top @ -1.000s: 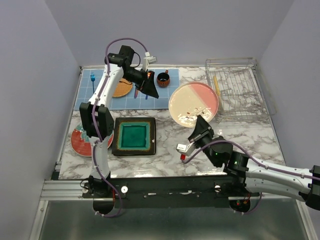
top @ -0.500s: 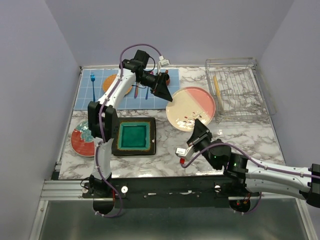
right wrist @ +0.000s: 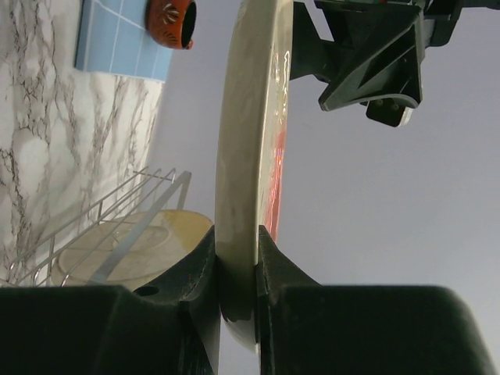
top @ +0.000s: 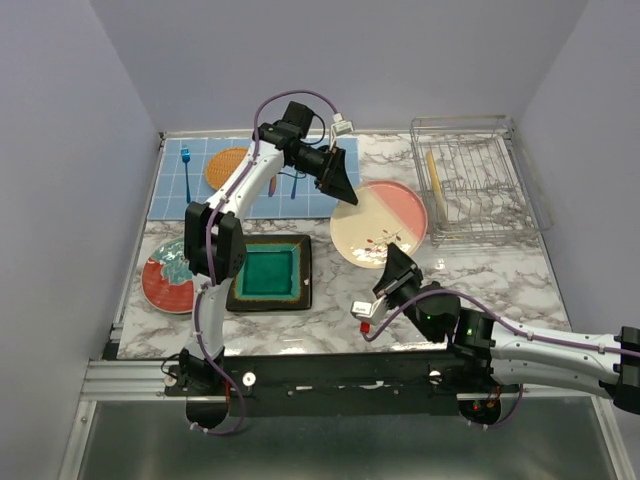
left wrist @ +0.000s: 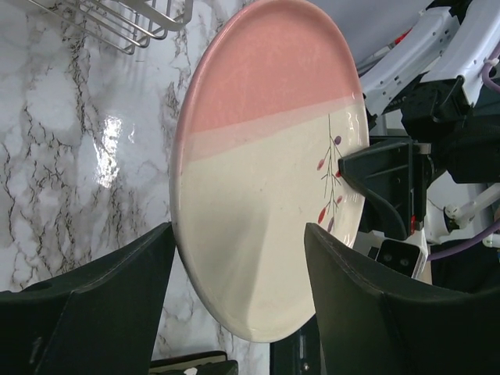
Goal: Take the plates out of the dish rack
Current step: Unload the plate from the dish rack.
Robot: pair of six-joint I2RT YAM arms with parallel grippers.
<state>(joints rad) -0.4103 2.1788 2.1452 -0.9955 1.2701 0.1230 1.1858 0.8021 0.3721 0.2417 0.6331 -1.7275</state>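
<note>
Pink-and-cream plate (top: 378, 223) pinched at its rim by my right hand (top: 399, 262); left hand (top: 345, 191) gapes wide, seemingly to receive it.

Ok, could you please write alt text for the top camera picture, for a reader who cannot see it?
The right gripper holds a pink and cream plate by its near edge over a marble table, with the left gripper close to its far edge. One yellow plate stands in the wire rack.

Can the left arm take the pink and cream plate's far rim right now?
Probably yes: the left gripper is open, the plate sits between its fingers, and the right gripper clamps the opposite edge.
</note>
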